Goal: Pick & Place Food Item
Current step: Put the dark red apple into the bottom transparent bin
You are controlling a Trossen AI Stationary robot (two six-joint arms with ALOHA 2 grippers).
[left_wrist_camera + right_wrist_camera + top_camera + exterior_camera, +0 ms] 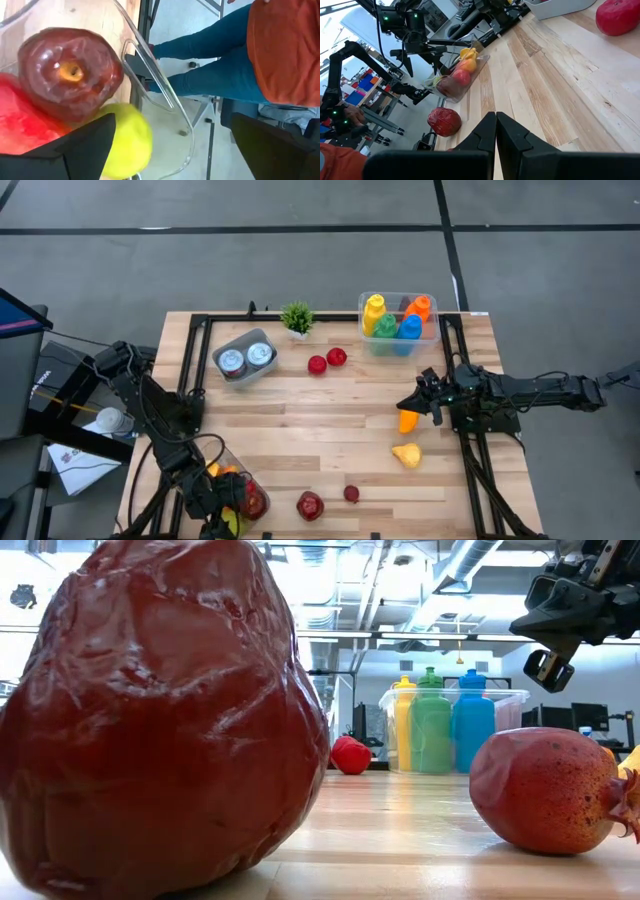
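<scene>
A clear plastic container [228, 467] lies at the table's near left corner, holding a dark red apple [70, 70], a yellow fruit [131, 142] and other red and orange fruit. My left gripper [222, 515] hangs open at that container; in the left wrist view [174, 120] its fingers stand wide apart, with the yellow fruit and the container's wall [155, 75] between them. My right gripper [424, 402] is shut and raised over the table's right half [556, 640], beside an orange food item [408, 420]. A yellow pear [406, 454] lies nearer.
A big red fruit [310, 505] and a smaller one [351, 493] lie near the near edge. Two red items [326, 361], a tub of cans [245, 358], a small plant [296, 317] and a bin of bottles [398, 323] stand farther back. A person [240, 60] stands beyond the table's near edge.
</scene>
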